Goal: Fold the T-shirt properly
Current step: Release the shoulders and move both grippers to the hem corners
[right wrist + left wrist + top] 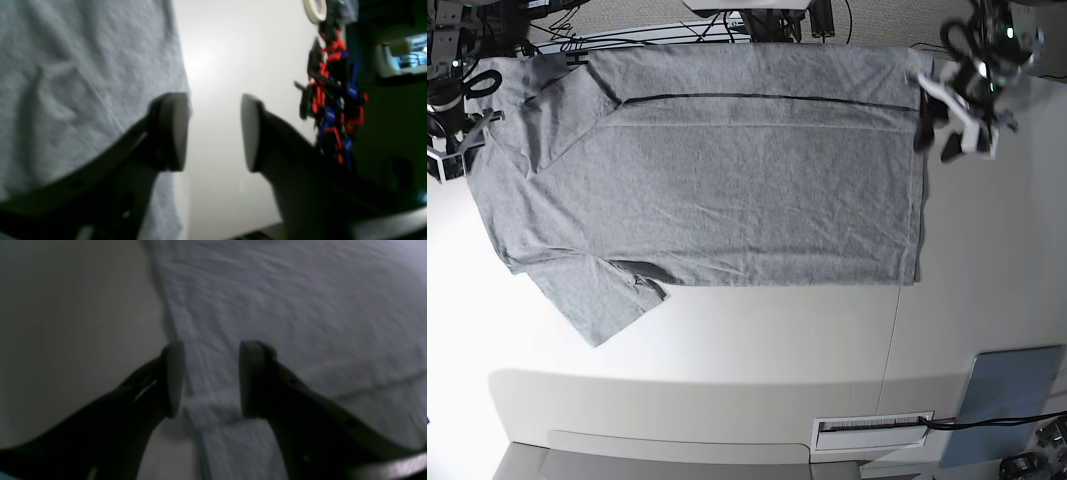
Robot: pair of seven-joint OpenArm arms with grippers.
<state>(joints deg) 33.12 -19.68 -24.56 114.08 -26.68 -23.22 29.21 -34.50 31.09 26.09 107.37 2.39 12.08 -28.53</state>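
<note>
**Shirt flat, one fold made; both grippers open at its far corners**

Left wrist view: the left gripper [211, 380] hangs high over the shirt [283, 306], its jaws apart with nothing between them. Below the gap lies the cloth's edge, where a doubled band of hem meets the bare table [73, 323]. The fabric is soft and faintly creased. I judge it light and limp, likely to sag and drag if lifted from one point, so a pinch on that thicker hem, taking both layers, should hold best. The picture is blurred, but the pads are well clear of the cloth.

Right wrist view: the right gripper [215, 131] is also spread wide and empty. One finger stands over the shirt's [83, 83] edge, the other over the pale table [217, 50]. A cluster of red, blue and black parts [333, 100] stands off to the side, clear of the cloth.

Base view: the shirt [727, 180] is spread plain side up across the table's [727, 350] far half, its far long edge already turned over, one sleeve sticking out towards the camera. The left gripper [957, 125] is at the view's top right, just beside the hem corner. The right gripper [452, 150] sits at the top left by the shoulder end. Both arms reach in from the far side, well apart, one at each end of the folded edge.
</note>
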